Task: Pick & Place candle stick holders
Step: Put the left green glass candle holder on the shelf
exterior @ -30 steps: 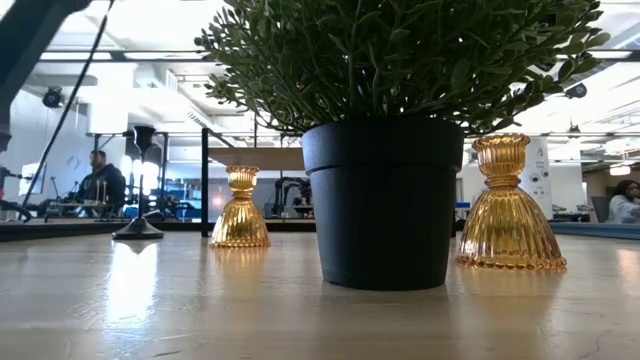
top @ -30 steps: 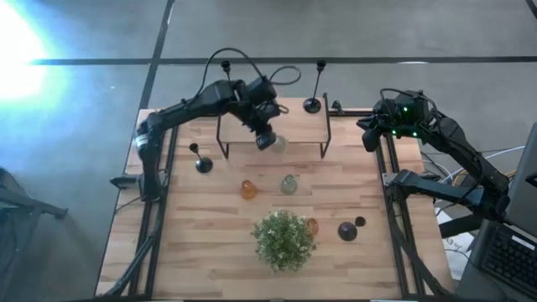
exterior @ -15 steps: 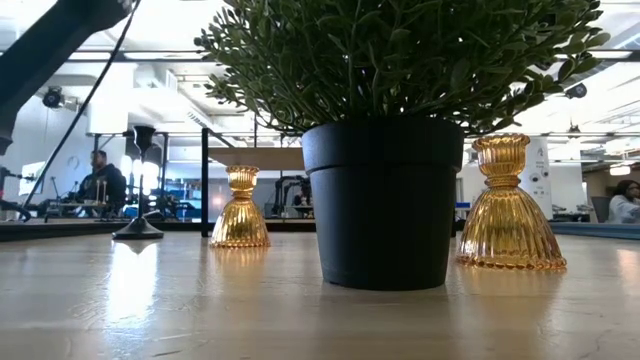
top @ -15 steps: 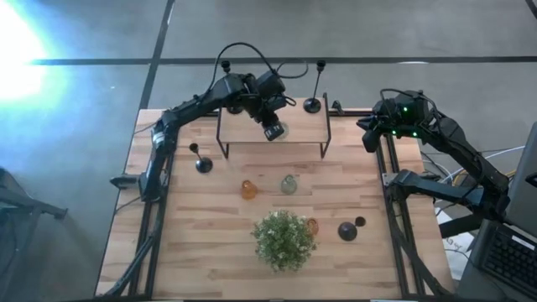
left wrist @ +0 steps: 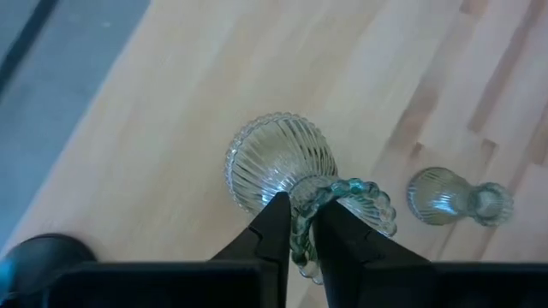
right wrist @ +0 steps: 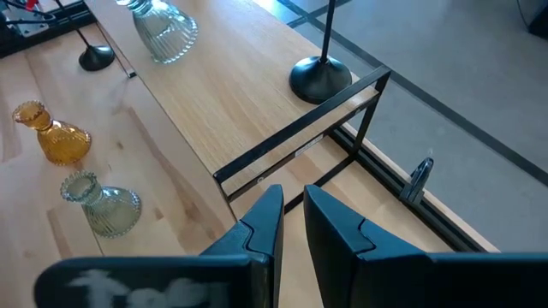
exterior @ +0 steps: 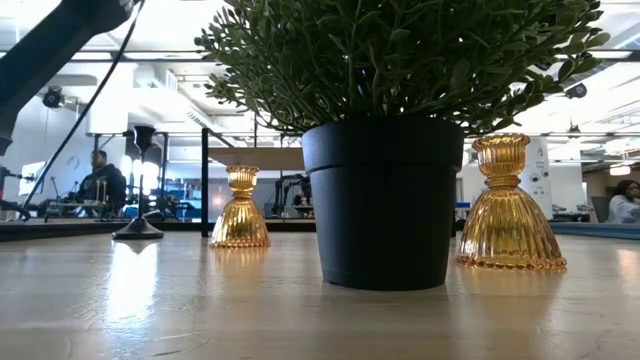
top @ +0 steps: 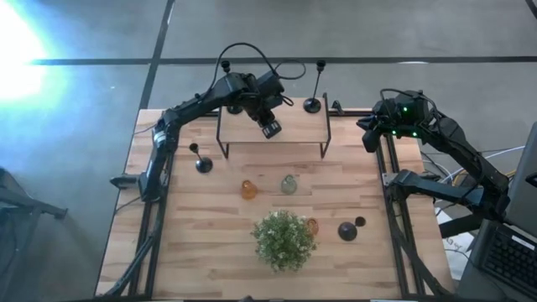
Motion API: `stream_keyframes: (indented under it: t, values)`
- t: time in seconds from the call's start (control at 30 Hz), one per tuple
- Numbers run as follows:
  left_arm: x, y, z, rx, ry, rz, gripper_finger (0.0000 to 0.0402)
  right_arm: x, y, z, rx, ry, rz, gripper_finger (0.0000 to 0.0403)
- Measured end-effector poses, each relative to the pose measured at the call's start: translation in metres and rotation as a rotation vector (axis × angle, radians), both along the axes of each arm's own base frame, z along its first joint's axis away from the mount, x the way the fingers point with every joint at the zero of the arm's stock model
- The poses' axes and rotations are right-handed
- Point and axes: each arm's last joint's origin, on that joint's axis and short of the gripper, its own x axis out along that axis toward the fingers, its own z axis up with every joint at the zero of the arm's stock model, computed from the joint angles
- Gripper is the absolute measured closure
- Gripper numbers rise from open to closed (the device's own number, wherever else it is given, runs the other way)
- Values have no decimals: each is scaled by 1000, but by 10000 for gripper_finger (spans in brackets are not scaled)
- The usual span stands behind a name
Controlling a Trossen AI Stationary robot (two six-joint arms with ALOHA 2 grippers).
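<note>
Table: I see a pale butcher-block top [top: 210,243] with a grey floor beyond its far edge; a black-framed wooden riser shelf [top: 298,134] stands at the far middle.
Room: from table height I look into a bright open workshop — a person [exterior: 101,180] sits far left and another [exterior: 624,202] far right.
Left gripper: my left gripper [left wrist: 295,224] is over the shelf, fingers pinched on the beaded rim of a clear ribbed glass holder [left wrist: 278,158] — bulbous, pale green, its base on the shelf top.
Right gripper: the right gripper [right wrist: 294,211] waits at the far right corner with its fingers together, holding nothing.
Glass holders: an amber ribbed one [top: 248,190] and a pale green one [top: 289,184] stand just beside each other on the table nearer than the shelf; a second amber one [top: 312,226] sits right against the plant.
Black holders: a tall thin-stemmed one [top: 312,103] with a domed base stands at the shelf's far right end; a short one [top: 202,163] stands left of the shelf; another [top: 347,231] is right of the plant.
Plant: bushy green sprigs in a matte black pot [exterior: 384,200], near middle.
</note>
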Motion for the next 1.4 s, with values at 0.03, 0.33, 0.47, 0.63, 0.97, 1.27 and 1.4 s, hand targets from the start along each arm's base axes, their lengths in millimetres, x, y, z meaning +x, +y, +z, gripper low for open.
stream_keyframes:
  t: [0.03, 0.33, 0.47, 0.63, 0.97, 1.27, 1.4]
  values:
    - [0, 0, 0, 12, 6, 7, 344, 0, 0, 0, 0, 0, 0, 360]
    - [-1, 3, 0, 37, 14, -15, 322, 0, 0, 0, 1, 0, 0, 360]
    - [1, 5, 1, 59, -4, -35, 320, 0, 0, 0, 1, 0, -1, 360]
    - [4, 8, 4, 92, -41, -37, 318, 0, 0, 0, 1, 1, 0, 360]
    - [0, 8, 12, 105, -63, -37, 313, 0, 0, -1, 3, 6, 2, 360]
    - [-30, -6, 59, 181, -211, -22, 312, 0, 0, -1, 5, 5, 0, 360]
    - [-51, -27, 84, 204, -271, -43, 321, 0, 0, -1, 11, 3, -5, 360]
